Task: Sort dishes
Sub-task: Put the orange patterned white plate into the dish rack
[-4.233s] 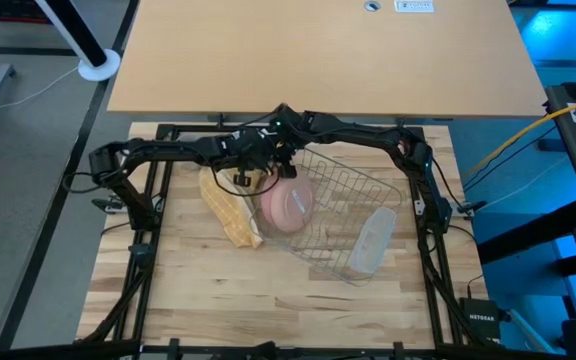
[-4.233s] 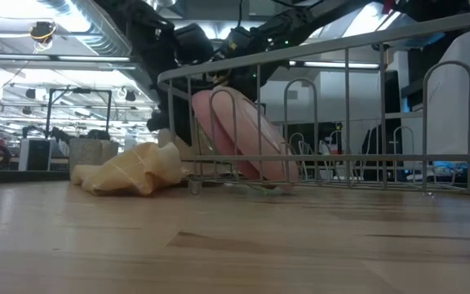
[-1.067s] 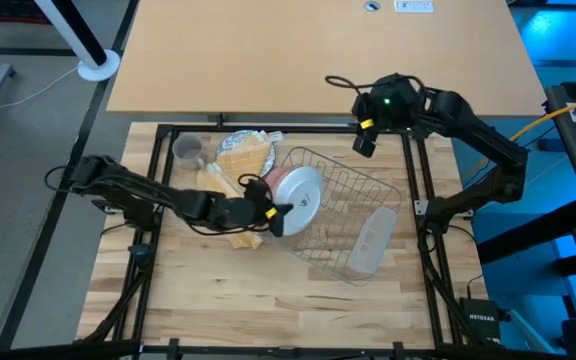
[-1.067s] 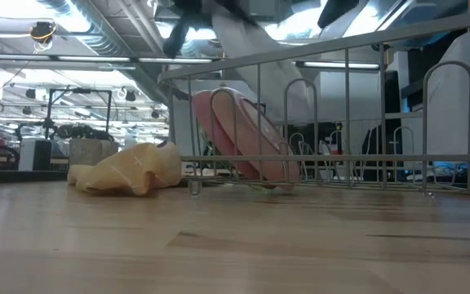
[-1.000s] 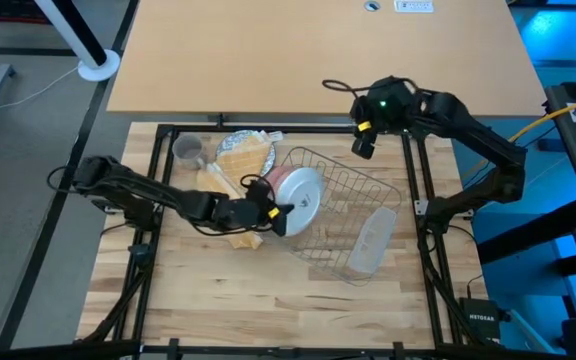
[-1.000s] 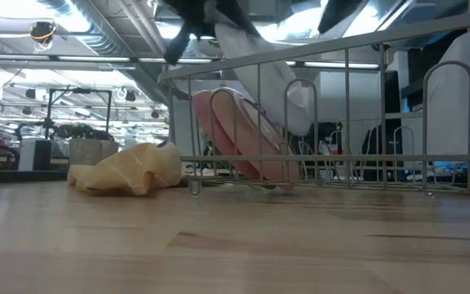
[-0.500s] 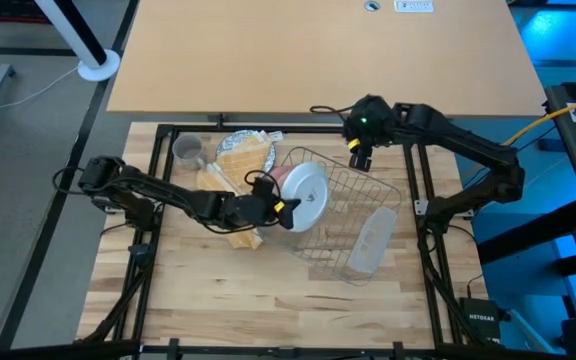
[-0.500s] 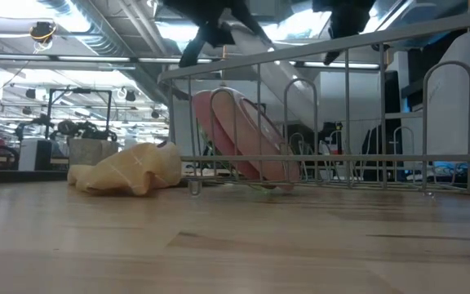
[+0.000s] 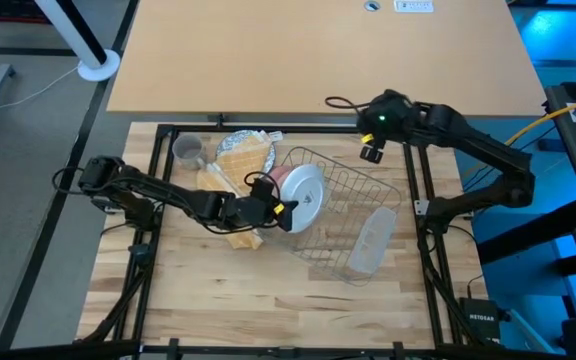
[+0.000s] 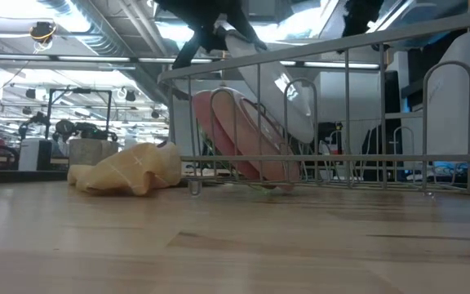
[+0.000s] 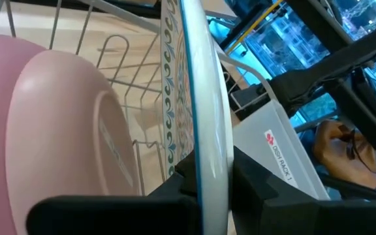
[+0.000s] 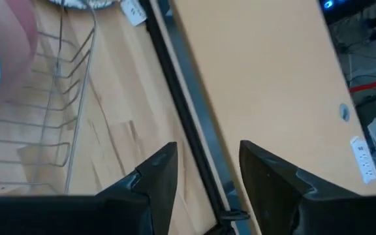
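My left gripper [image 9: 276,209] is shut on a white plate [image 9: 304,196] with a patterned rim, held on edge over the left end of the wire rack [image 9: 353,215]. A pink dish [image 9: 282,176] leans on its rim between the rack's wires, just beyond the white plate [image 10: 284,86]. A small grey mug [image 9: 186,150] and a round dish [image 9: 240,152] with yellow cloth on it stand at the far left. My right gripper [image 9: 371,153] hangs open above the rack's far right corner, holding nothing. My left gripper pinches the white plate's rim [image 11: 204,166] between its two fingers, one on each face. The fingers come from the table's left, nearly level, slanting slightly down. The plate stands on edge, tilted, its far part down among the rack's wires next to the pink dish [image 11: 64,130].
A crumpled yellow checked cloth [image 9: 230,225] lies on the table left of the rack. A clear oblong tray [image 9: 371,240] leans in the rack's right end. A black frame rail [image 12: 181,111] runs along the table's far edge under my right gripper [image 12: 201,171].
My right gripper has risen and turned, shifting toward the near edge by the rack's far right corner; it stays open. The white plate stays in my left gripper's hold at the rack's left end.
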You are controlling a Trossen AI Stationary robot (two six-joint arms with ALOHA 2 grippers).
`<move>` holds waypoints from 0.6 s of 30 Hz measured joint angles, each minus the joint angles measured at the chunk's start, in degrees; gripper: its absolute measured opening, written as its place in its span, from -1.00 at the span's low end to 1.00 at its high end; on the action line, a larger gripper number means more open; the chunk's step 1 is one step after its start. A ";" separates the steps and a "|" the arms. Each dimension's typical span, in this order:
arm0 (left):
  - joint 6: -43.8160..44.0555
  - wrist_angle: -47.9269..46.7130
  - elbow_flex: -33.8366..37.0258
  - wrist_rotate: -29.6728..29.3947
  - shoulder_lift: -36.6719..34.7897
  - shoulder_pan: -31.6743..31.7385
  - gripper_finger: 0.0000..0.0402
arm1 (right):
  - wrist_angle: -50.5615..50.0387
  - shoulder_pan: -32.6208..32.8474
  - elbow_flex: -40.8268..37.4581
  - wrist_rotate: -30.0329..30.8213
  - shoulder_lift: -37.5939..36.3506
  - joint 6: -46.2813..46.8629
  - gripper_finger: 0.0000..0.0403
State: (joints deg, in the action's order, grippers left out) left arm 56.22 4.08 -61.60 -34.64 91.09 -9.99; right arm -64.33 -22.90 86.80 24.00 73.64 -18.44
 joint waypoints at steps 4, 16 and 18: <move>0.11 -0.07 0.00 -0.18 0.00 -0.01 -0.85 | -0.01 0.00 0.00 -0.01 -3.04 0.02 -0.16; 1.98 -0.64 -0.02 0.19 0.00 0.04 -0.85 | 0.35 -0.01 0.00 -0.32 -9.22 0.19 -0.16; 2.00 -0.82 -0.02 0.43 0.00 -0.02 -0.85 | 0.35 -0.02 0.00 -0.59 -9.40 0.42 -0.16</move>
State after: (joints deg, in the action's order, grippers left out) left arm 58.22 3.25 -61.63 -34.21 91.09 -10.02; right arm -63.99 -22.92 86.80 23.41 64.24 -18.02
